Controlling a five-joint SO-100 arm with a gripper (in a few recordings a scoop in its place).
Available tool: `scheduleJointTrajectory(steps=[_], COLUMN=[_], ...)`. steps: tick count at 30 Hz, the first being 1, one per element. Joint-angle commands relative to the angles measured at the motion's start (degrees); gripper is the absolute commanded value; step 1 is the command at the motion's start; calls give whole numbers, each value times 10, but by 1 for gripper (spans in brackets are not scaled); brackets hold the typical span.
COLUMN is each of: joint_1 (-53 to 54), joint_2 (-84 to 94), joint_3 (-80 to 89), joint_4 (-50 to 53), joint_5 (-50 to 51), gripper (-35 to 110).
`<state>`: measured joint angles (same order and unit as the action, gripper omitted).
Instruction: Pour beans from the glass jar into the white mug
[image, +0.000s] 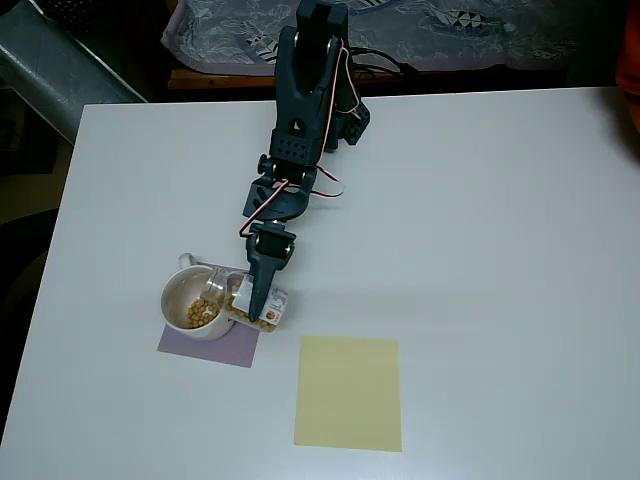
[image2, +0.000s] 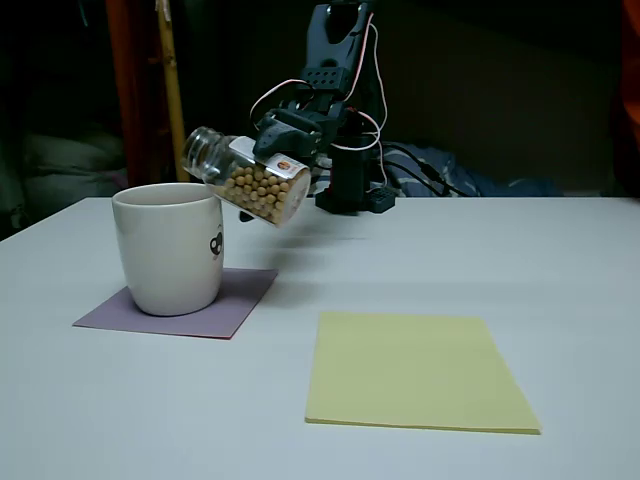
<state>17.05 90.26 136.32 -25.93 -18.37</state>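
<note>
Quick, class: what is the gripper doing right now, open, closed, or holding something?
Gripper: jaws closed on the glass jar, tilted mouth-first over the white mug.

My bench is a white table (image: 480, 220), matte, lit from above. A purple square mat (image2: 215, 310) lies flat at the lower left of the overhead frame, its near corner showing at (image: 215, 352). A pale yellow sheet (image: 349, 392) lies flat at lower centre, just right of the mat, not touching it; in the fixed view it is at (image2: 415, 370). A patterned grey cloth (image: 420, 30) spans the top edge behind the table. A grey tube-like object (image: 60, 65) slants across the upper left corner.
</note>
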Motion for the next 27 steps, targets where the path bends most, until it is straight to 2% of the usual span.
scheduleJointTrajectory(steps=[1, 27], joint_1=[3, 9], joint_2=[40, -37], joint_3=[-27, -83], joint_4=[16, 49], joint_5=[24, 149], gripper=[0, 0])
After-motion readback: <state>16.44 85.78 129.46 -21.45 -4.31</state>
